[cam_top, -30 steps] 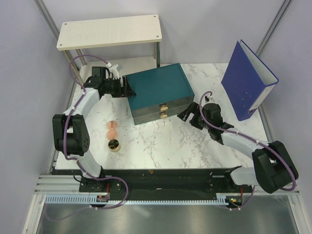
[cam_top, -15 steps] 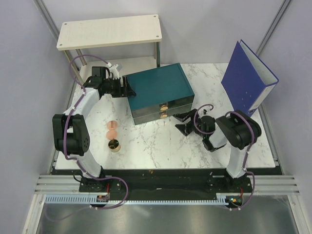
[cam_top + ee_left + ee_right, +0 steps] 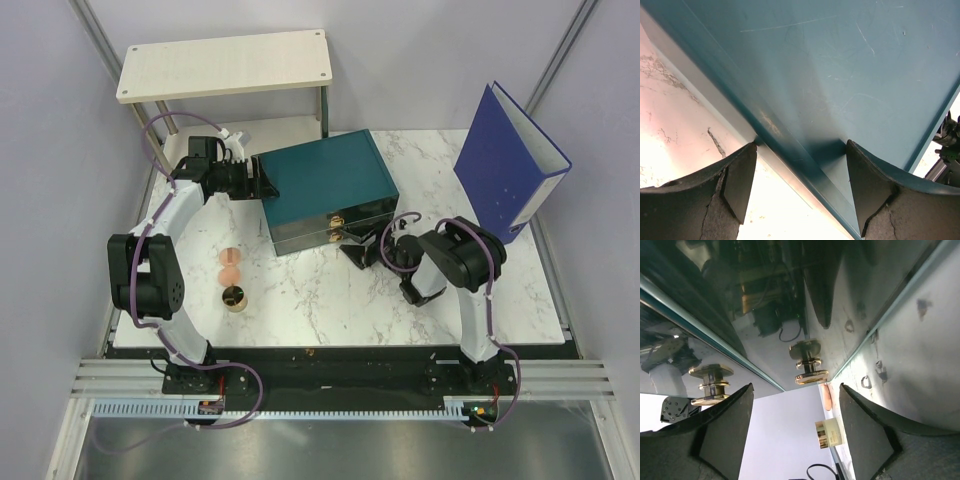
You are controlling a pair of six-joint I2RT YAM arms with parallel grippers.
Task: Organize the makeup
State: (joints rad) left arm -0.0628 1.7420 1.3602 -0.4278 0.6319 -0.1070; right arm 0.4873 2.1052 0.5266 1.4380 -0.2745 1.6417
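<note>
Two matte peach-pink round discs [image 3: 229, 257] lie one behind the other on the white, grey-veined marble desk [image 3: 320, 300], left of the glossy teal drawer box [image 3: 325, 180]. A round pale pot [image 3: 236, 297] with a shiny gold lid sits just nearer the arms. The left gripper [image 3: 801, 145] is spread apart, astride the box's rear corner edge. The right gripper [image 3: 795, 387] is also apart, with the lower gold knob handle [image 3: 809, 362] just ahead of its gap.
</note>
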